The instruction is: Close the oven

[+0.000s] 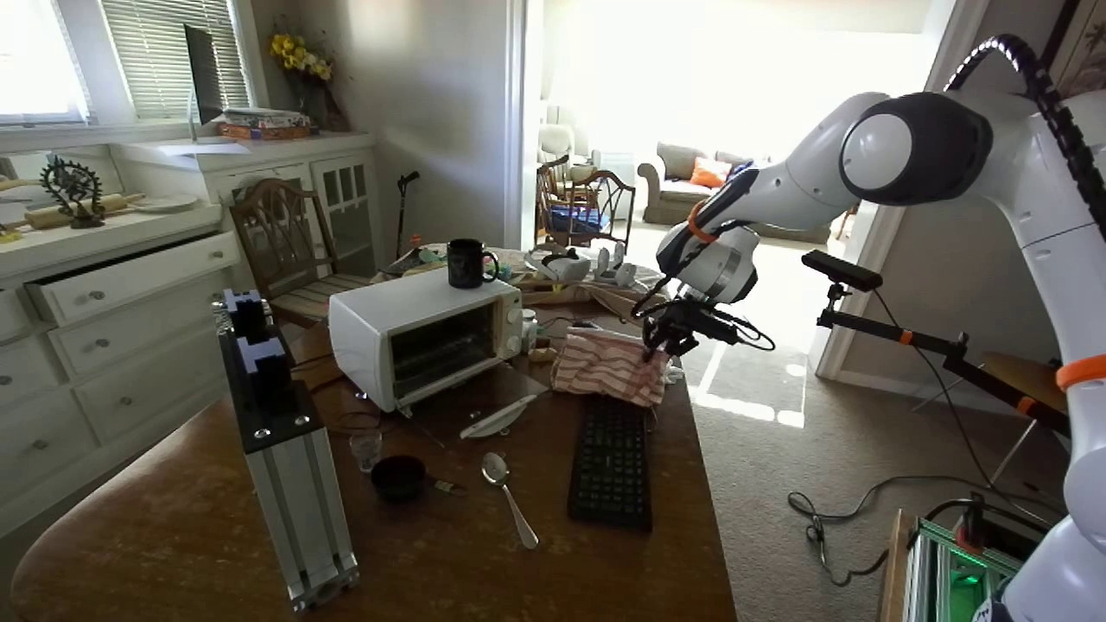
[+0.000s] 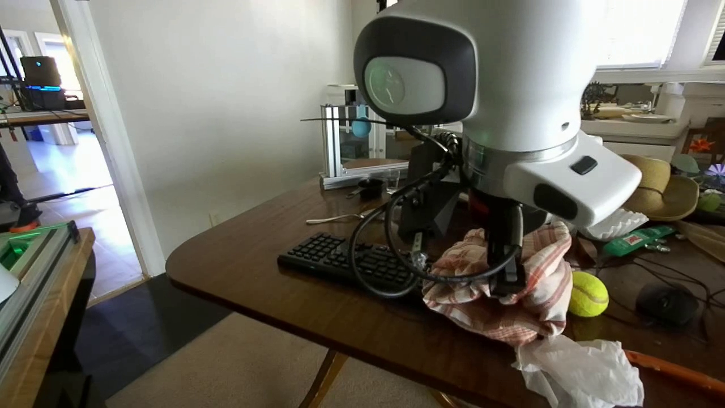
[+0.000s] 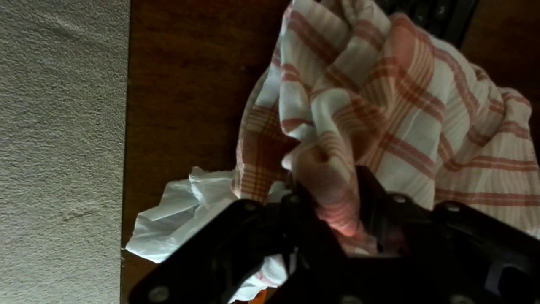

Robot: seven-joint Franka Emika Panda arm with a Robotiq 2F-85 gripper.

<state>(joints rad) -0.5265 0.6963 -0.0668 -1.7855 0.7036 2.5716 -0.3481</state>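
Note:
The white toaster oven [image 1: 363, 345] stands on the table in an exterior view. Its dark inside and rack show, and its glass door is folded down in front, with the white handle edge [image 1: 501, 417] low near the table. The oven is not visible in the wrist view; in the exterior view from behind the arm it is hidden. My gripper [image 1: 670, 337] is away from the oven, by the table's edge. In the wrist view its fingers [image 3: 329, 198] are close together on a bunched fold of the red-and-white striped cloth [image 3: 405, 105]. The cloth also shows in an exterior view [image 2: 544, 294].
A black mug [image 1: 467, 263] stands on the oven. A black keyboard [image 1: 611, 466], a spoon [image 1: 510, 501], a black cup [image 1: 398, 478] and a tall metal frame [image 1: 302, 510] are on the table. A tennis ball [image 2: 588, 294] and a plastic bag [image 2: 580, 371] lie by the cloth.

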